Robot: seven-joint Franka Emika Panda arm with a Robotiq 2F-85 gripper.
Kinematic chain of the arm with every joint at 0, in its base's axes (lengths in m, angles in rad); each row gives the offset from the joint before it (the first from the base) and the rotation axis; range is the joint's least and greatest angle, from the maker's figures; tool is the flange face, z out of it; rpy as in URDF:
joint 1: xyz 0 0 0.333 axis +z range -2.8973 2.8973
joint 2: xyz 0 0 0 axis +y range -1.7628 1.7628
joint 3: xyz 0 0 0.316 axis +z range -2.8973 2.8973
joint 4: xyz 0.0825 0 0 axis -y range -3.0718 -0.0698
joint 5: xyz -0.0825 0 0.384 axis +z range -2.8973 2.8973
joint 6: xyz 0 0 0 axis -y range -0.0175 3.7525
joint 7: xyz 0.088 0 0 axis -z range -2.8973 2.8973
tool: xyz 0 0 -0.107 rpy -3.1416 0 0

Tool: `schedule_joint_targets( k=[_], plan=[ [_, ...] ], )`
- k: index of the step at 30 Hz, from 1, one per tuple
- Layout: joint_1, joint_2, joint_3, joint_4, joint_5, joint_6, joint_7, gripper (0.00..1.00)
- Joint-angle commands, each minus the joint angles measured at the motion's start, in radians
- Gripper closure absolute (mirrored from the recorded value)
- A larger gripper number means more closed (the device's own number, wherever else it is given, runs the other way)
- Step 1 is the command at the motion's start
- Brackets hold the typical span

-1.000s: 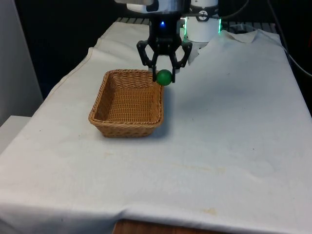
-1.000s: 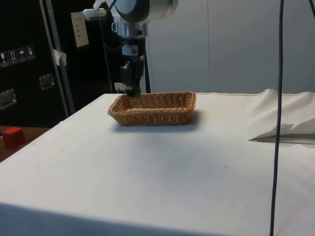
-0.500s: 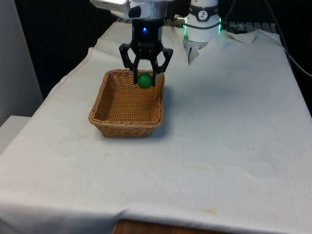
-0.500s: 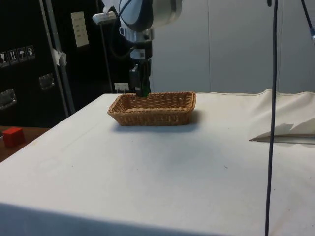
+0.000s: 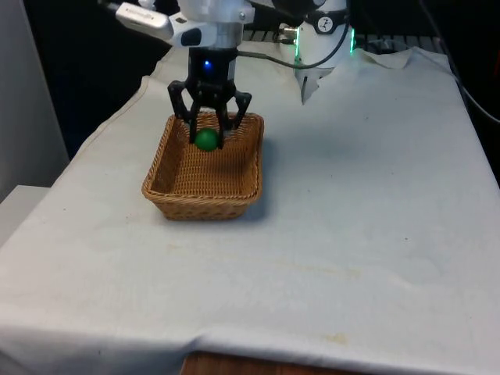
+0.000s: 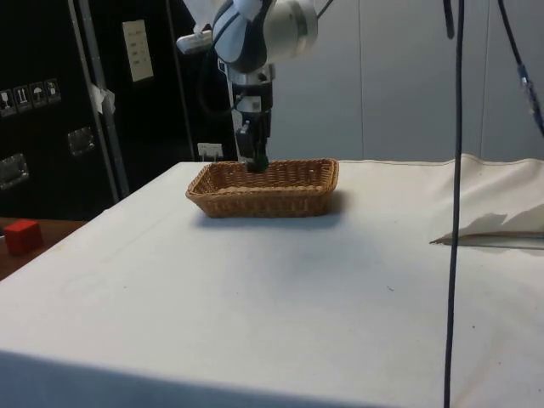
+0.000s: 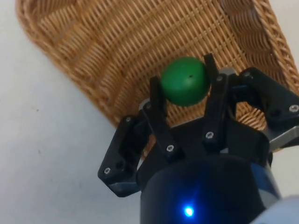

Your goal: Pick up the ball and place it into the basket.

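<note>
Small round green ball [image 5: 206, 140] is gripped between closed fingers of black two-finger gripper [image 5: 208, 139], held above far end of rectangular woven wicker basket [image 5: 176, 197].

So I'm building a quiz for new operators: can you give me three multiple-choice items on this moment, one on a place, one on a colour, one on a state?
1. Where is the ball?
A. Above the basket's inside
B. On the cloth beside the basket
C. At the table's near edge

2. What colour is the ball?
A. Red
B. Green
C. Yellow

3. What is the gripper doing?
A. Open, holding nothing
B. Shut on the basket's rim
C. Shut on the ball

Key: 1 A, the front view shows it over the basket interior. 2 B, green in front and wrist views. 3 C, the wrist view shows both fingers against the ball.
</note>
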Motion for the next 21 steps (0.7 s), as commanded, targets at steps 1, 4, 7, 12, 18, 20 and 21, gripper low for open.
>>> schedule_joint_targets(
  k=[1, 4, 7, 12, 18, 20, 21],
  plan=[
    [-0.014, 0.009, 0.012, 0.003, 0.017, 0.014, -0.016, 0.98],
    [-0.019, 0.037, 0.013, 0.006, 0.044, 0.030, -0.036, 0.98],
    [-0.021, 0.061, 0.015, 0.009, 0.072, 0.043, -0.053, 0.98],
    [-0.018, 0.104, 0.018, 0.017, 0.125, 0.055, -0.081, 0.98],
    [-0.004, 0.133, 0.002, 0.025, 0.153, 0.047, -0.092, 0.98],
    [-0.008, 0.129, 0.007, 0.026, 0.165, 0.049, -0.103, 0.98],
    [-0.007, 0.130, 0.005, 0.026, 0.164, 0.048, -0.101, 0.98]
  ],
)
